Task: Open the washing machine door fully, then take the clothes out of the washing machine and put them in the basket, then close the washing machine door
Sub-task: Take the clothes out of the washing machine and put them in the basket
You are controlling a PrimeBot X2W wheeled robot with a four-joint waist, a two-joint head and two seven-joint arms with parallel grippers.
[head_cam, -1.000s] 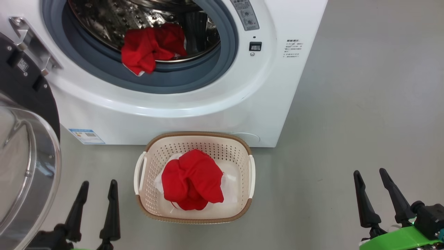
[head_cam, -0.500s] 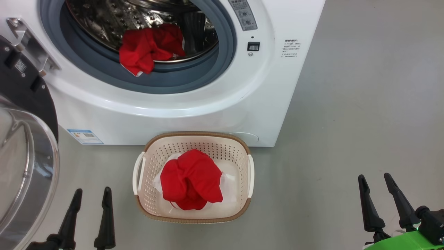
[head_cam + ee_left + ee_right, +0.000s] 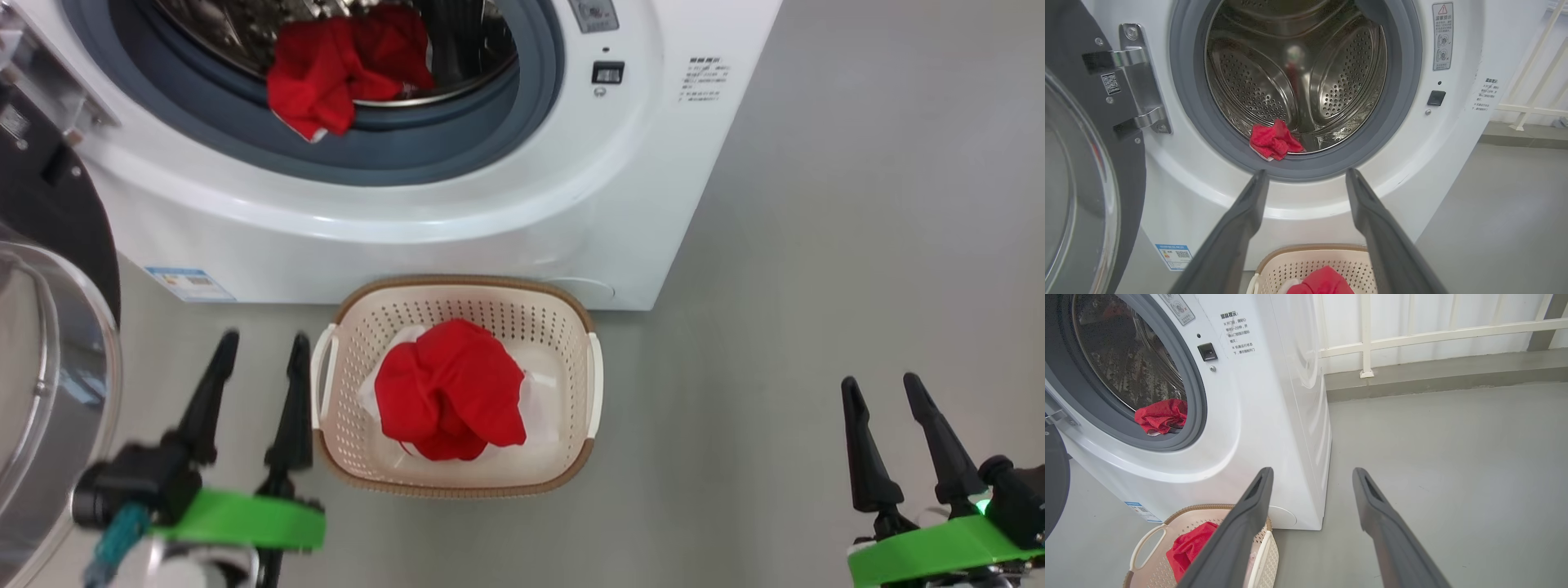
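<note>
The washing machine [image 3: 490, 237] stands with its door [image 3: 49, 392] swung open at the left, glass bowl facing me. Red clothes [image 3: 343, 61] lie on the drum's front lip, over the grey rubber ring; they are also in the left wrist view [image 3: 1274, 141] and the right wrist view [image 3: 1161, 416]. The basket [image 3: 465, 282] sits on the floor against the machine's front, holding a red garment [image 3: 449, 392] on white cloth. My left gripper [image 3: 263, 339] is open and empty beside the basket's left handle, pointing at the drum [image 3: 1306, 173]. My right gripper [image 3: 880, 380] is open and empty, far right of the basket [image 3: 1312, 470].
Open grey floor [image 3: 857, 204] stretches right of the machine. A white railing [image 3: 1412, 335] above a low kerb closes off the space behind it. The open door and its steel hinge [image 3: 1139, 81] take up the left side, close to my left arm.
The head camera has tipped, sliding the machine up the picture. My left gripper has moved forward from the bottom edge to beside the basket's left handle. The right gripper has barely moved.
</note>
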